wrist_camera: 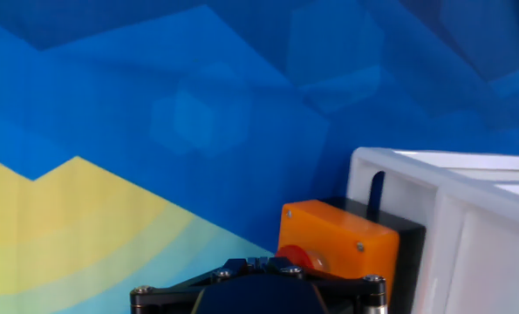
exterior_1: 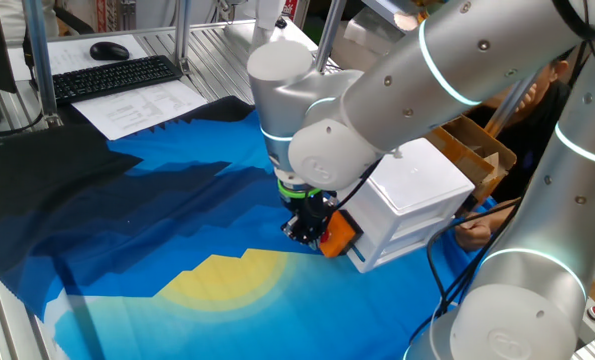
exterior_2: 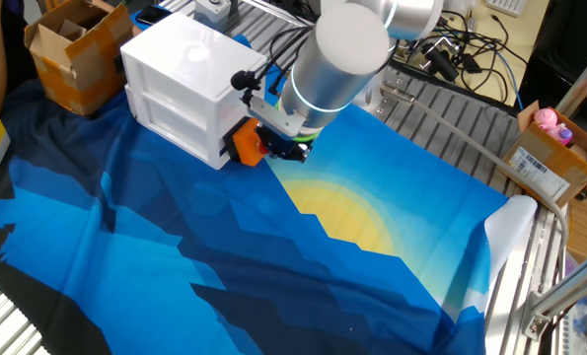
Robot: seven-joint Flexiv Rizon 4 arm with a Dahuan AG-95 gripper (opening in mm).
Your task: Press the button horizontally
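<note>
Against the white box (exterior_2: 180, 74) side, low near the blue cloth (exterior_2: 175, 247), sits the button (wrist_camera: 301, 257) in its orange housing, black base to the box, red cap facing sideways away from it, axis horiz. Gripper (wrist_camera: 257, 281) is right at the cap, w/ contact unclear; can't tell if fingers are apart or together.

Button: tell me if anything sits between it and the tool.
Nothing visible does. In the hand view the red button on its orange housing sits right at the tool's front edge, with no object between them. Both fixed views show the tool right beside the housing on the white box.
</note>
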